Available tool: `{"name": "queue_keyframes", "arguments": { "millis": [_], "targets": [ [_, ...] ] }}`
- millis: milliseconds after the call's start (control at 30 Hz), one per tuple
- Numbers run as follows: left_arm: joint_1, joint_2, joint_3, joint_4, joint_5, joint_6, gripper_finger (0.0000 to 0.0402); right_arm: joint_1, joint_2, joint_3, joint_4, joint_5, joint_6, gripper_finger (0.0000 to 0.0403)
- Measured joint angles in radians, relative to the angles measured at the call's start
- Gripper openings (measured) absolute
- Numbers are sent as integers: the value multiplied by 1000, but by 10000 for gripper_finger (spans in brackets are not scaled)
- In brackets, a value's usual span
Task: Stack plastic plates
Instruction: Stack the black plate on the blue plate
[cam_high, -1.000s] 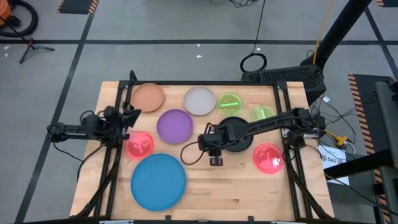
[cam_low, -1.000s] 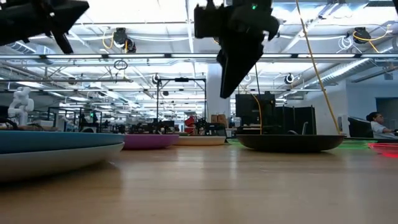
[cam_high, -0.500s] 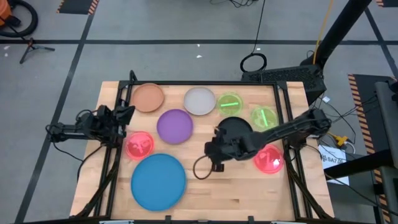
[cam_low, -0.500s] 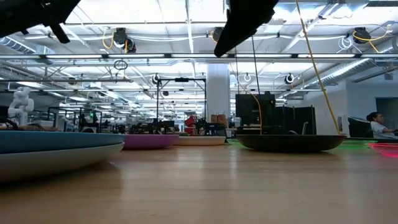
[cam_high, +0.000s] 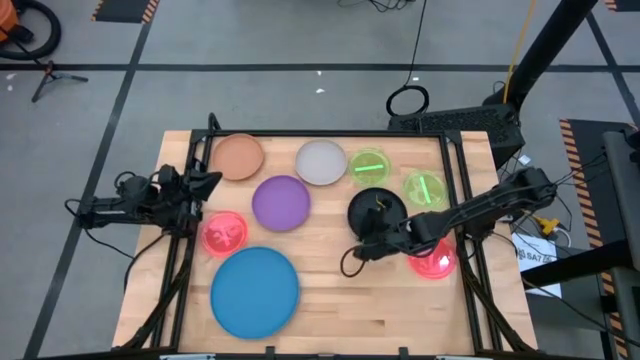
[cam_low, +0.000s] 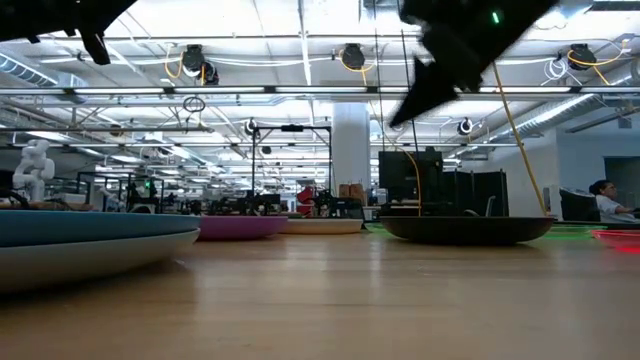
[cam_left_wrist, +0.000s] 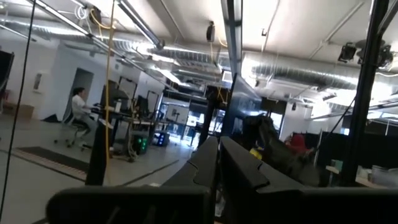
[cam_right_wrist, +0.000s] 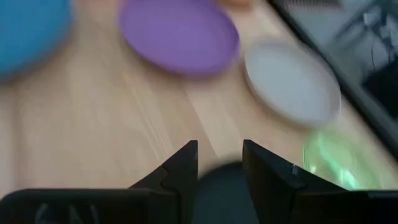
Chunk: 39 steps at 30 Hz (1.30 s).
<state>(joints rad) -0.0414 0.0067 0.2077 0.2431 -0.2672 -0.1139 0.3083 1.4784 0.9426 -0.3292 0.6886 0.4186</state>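
Plates lie flat on the wooden table: a large blue one (cam_high: 254, 291) whose underside looks grey in the low view (cam_low: 90, 255), purple (cam_high: 281, 202), black (cam_high: 377, 211), orange-brown (cam_high: 238, 157), whitish (cam_high: 321, 162), two neon green (cam_high: 369, 165) (cam_high: 424, 189) and two pink (cam_high: 224, 233) (cam_high: 432, 255). My right gripper (cam_high: 368, 238) hangs open in the air over the black plate's near edge (cam_right_wrist: 221, 180) and touches nothing. It faces the purple plate (cam_right_wrist: 180, 34). My left gripper (cam_high: 205, 182) is shut and waits level at the table's left edge, above the left pink plate.
A black frame rail (cam_high: 330, 134) runs along the table's far edge, with rails down both sides. Bare wood (cam_high: 350, 310) lies between the blue plate and the right pink plate. A cable loop (cam_high: 350, 265) hangs from my right wrist.
My right gripper has risen and drawn back from the table's middle toward the right edge, so the black plate that its arm covered now shows. My left arm has hardly moved. No plate has moved.
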Motion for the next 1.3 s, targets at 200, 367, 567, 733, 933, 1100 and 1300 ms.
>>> {"name": "queue_keyframes", "arguments": {
  "millis": [200, 367, 567, 733, 933, 1100, 1300],
  "targets": [
    [1, 0, 0, 0, -16, 9, 24, -6, -16, -130, -19, -86, 305, 118],
    [1, 0, 0, 0, -35, 50, 24, -4, -15, -162, -17, -117, 486, 131],
    [1, 0, 0, 0, -60, 65, 24, 1, -11, -163, 64, -165, 422, 177],
    [1, 0, 0, 0, -85, 90, 24, 1, 38, -163, 119, -194, 377, 192],
    [1, 0, 0, 0, -102, 93, 24, 1, 121, -163, 126, -194, 370, 180],
    [1, 0, 0, 0, -104, 93, 24, 1, 191, -163, 139, -193, 364, 167],
    [1, 0, 0, 0, -104, 93, 24, 2, 222, -159, 147, -174, 358, 142]
  ]
}}
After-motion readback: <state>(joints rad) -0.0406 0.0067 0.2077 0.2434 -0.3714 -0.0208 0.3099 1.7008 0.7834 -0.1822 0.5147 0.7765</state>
